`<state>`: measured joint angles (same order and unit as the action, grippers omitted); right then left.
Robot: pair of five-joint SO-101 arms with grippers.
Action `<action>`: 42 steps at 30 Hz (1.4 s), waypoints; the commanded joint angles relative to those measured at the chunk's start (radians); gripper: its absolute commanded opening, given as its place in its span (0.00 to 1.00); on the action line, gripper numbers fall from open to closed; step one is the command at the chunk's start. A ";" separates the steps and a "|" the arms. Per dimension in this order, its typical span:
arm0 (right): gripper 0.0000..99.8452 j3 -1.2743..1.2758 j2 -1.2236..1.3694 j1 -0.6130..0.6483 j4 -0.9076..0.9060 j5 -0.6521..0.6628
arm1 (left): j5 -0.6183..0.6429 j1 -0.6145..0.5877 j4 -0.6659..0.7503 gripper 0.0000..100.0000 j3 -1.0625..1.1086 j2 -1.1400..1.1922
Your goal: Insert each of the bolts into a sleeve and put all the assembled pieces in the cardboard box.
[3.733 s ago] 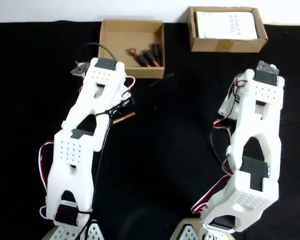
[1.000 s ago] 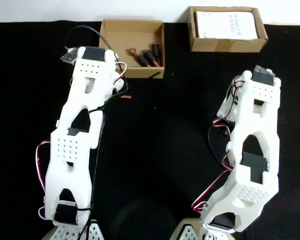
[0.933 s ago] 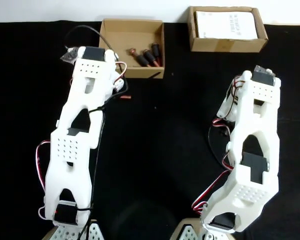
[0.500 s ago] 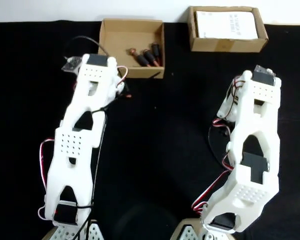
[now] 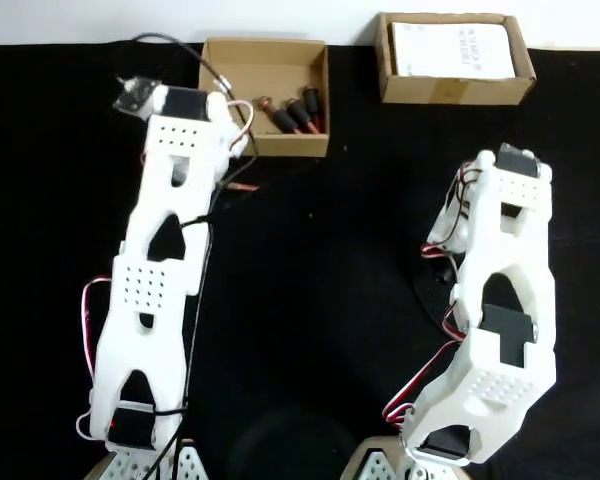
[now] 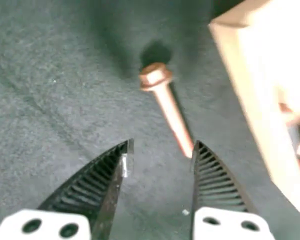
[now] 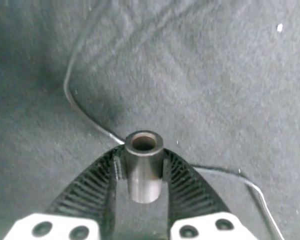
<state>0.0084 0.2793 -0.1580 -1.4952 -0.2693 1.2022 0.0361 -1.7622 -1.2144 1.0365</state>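
Copper-coloured bolt (image 6: 167,107): lies flat on the tabletop (image 5: 320,290), far-left area, just beside the near wall of the cardboard box (image 5: 265,146). Flanged head points away from the left gripper.
Left gripper (image 6: 162,147): jaws apart, nothing held. Tips straddle the plain end of the shaft; one tip is very near it, contact can't be told.
Right gripper (image 7: 143,159): clamped on a black sleeve (image 7: 143,175) by its outer wall, bore open and facing outward. It sits over the right half of the tabletop, well apart from the bolt.
Cardboard box: far edge, left of centre. Three assembled pieces (image 5: 292,112) lie at its right end.
Bolt handling (judgement): metal, stiff and light. The round, smooth shaft will likely roll or pivot if pinched off-centre.
Where to grip: across the shaft close under the head, leaving the tip end free to enter the bore.
Sleeve handling (judgement): rigid and short, and could twist in the jaws under side load, so feed the bolt in straight.
Risk: box wall right beside the bolt, little room for the jaw on that side.
Second box (image 5: 455,90): far edge, right, white paper (image 5: 450,50) inside.
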 commanded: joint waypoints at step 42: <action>0.01 -0.104 -0.302 0.041 -0.160 0.160 | -1.318 0.077 -0.006 0.01 0.202 -0.027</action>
<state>-0.0453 0.1488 -0.1105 -1.6118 -0.1603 -0.0760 0.0621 -1.7469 -1.0641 1.1147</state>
